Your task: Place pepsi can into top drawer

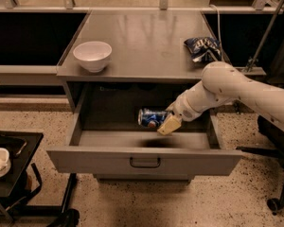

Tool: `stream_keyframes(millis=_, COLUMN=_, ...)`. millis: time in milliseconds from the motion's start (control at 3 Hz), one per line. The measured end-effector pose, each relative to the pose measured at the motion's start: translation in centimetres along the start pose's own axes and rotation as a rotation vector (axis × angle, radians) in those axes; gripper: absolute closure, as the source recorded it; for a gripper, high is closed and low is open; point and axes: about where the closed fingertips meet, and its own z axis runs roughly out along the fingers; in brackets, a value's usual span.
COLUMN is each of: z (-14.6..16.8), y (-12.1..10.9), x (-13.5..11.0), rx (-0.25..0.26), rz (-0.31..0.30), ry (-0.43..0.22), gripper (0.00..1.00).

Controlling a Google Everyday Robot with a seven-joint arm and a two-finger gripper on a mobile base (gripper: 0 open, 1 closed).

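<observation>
Grey desk [146,46] at centre frame has its top drawer [94,161] pulled open. Over the drawer's right-centre, the gripper [169,123] has its jaws opening to release the pepsi can [150,117]. The can lies sideways, long axis running left from the jaws, seemingly resting on the drawer floor.

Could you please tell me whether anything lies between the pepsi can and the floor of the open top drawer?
Nothing visible does. The pincer is releasing the pepsi can on its side in the open top drawer, whose floor beneath it looks bare.
</observation>
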Motion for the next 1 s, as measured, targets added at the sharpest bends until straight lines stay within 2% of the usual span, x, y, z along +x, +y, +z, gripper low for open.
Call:
stream_keyframes(millis=333, z=0.01, y=0.00, x=0.00, rx=0.000, rz=0.000, ry=0.000, gripper=0.11)
stream_keyframes(millis=667, z=0.01, y=0.01, x=0.00, rx=0.000, rz=0.000, ry=0.000, gripper=0.00)
stream_keyframes(millis=1000, z=0.01, y=0.01, x=0.00, rx=0.000, rz=0.000, ry=0.000, gripper=0.00)
